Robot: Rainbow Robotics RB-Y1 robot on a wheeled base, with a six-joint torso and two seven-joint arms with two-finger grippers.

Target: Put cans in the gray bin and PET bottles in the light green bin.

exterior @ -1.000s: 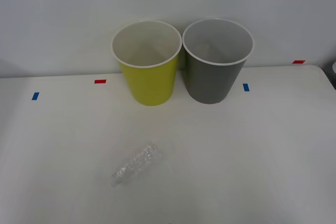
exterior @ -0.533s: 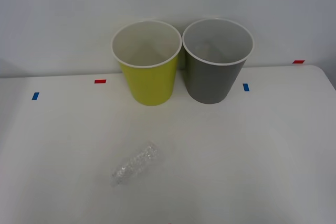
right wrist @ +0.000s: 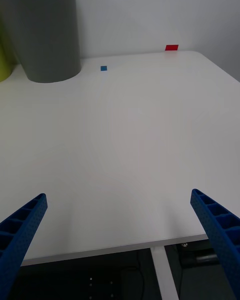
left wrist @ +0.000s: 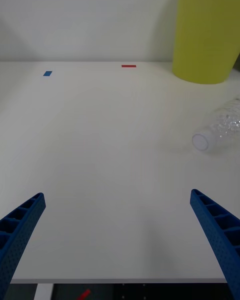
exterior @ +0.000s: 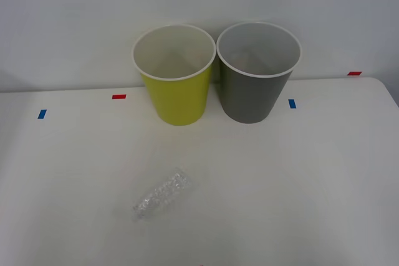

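On the white bench [exterior: 299, 179] the light green bin [exterior: 177, 95] and the gray bin [exterior: 252, 88] stood upright side by side at the far edge, the green one at nine o'clock of the gray one, their white rims almost touching. Both showed pale insides.

The PET bottle [exterior: 162, 195] lay on its side on the near part of the bench, at about six o'clock of the light green bin and well apart from it. It lay slantwise, its neck end toward seven o'clock and its base toward one o'clock. In the left wrist view the bottle [left wrist: 218, 131] showed its white round end toward the camera, with the green bin [left wrist: 206, 35] farther back.

Small tape marks sat on the bench: a blue one [exterior: 42, 114] and a red one [exterior: 118, 96] toward nine o'clock of the green bin, a blue one [exterior: 292, 103] just at three o'clock of the gray bin and a red one [exterior: 354, 73] farther out that way.

The left claw [left wrist: 117, 245] hung released over the near edge of the bench, its blue ribbed fingers [left wrist: 20, 230] spread wide, touching nothing. The right claw [right wrist: 117, 247] likewise hung released at the near edge, fingers [right wrist: 217, 230] wide apart, with the gray bin [right wrist: 42, 30] well ahead of it.
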